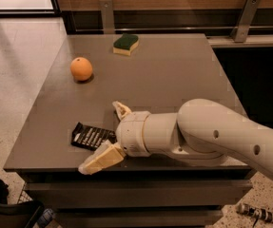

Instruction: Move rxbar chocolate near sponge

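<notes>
Table: dark grey flat top, seen from above and from its near side; everything below is placed against it.
Snack bar: black wrapper with lines of white print, laid flat near the table's near-left corner, close to the near edge. Its left end is turned toward the table's left edge. Its right end is partly hidden by the gripper.
Sponge: green top over pale yellow foam, set at the table's far edge, a little left of the middle. It is well apart from the snack bar, with nearly the whole depth of the table between them.
Orange: round fruit, sat on the table's left side, nearer the far edge than the near one, between sponge and snack bar but off to the left.
Gripper: held low over the table's near-left part, pointed toward the left edge. Fingers are spread wide apart: the upper finger is seen on the far side of the snack bar, the other at the table's near edge. The snack bar's right end is bracketed between them; nothing is clamped. Contact with the wrapper cannot be told.
Arm: thick white casing, reached in over the table's near-right corner.
Floor: pale speckled surface seen left of the table.
</notes>
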You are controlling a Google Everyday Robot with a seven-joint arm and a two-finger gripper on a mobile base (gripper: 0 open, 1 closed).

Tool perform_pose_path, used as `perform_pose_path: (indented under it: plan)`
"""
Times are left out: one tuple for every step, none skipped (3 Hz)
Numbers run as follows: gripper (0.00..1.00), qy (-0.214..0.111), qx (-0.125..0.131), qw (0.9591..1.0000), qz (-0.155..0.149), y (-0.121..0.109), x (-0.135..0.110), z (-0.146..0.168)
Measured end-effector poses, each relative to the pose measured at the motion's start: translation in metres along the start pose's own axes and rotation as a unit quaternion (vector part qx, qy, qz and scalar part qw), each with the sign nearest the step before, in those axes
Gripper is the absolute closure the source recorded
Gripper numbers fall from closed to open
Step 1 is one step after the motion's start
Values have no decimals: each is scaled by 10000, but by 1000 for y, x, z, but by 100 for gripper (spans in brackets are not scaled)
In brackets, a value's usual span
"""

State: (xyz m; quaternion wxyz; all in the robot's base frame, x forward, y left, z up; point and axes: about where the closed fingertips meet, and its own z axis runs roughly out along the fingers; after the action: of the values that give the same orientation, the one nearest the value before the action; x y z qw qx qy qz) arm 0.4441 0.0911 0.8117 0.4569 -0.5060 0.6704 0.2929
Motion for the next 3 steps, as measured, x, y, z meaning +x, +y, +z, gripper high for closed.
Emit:
perform_pose_path:
  plan:
    - [25, 4, -14, 10000, -32, 2, -2, 1]
    - [56, 8, -26, 10000, -59, 4, -4, 2]
    - [86, 11, -38, 10000, -85, 6, -6, 3]
